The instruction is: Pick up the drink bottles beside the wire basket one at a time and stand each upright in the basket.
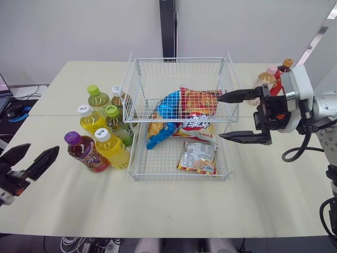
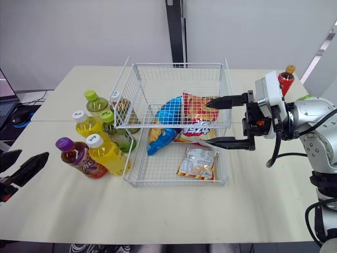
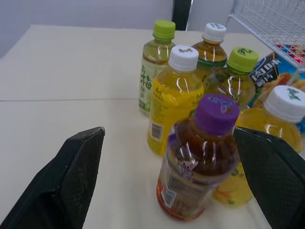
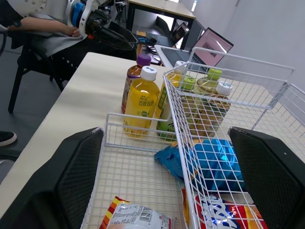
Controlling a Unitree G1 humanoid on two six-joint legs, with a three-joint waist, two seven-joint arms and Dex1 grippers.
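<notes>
While left end effector (image 1: 42,148) gapes near purple-capped bottle (image 1: 84,151) | right end effector (image 1: 219,117) spread at wire basket (image 1: 179,59) | risk: crowded neighbour bottles (image 1: 112,149) may topple

Both head eyes look forward and down over the whole counter (image 1: 174,205), sharing the wire basket (image 1: 179,59) and bottles (image 1: 111,149). The left wrist camera sits low, close before the purple-capped bottle (image 3: 202,157); the right wrist camera faces across the basket toward those same bottles.

Wire basket (image 2: 176,65) holding snack bags (image 2: 196,108); six drink bottles (image 2: 108,153) clustered at its 9 o'clock; right gripper (image 2: 209,123), fingers spread, at 3 o'clock.
</notes>
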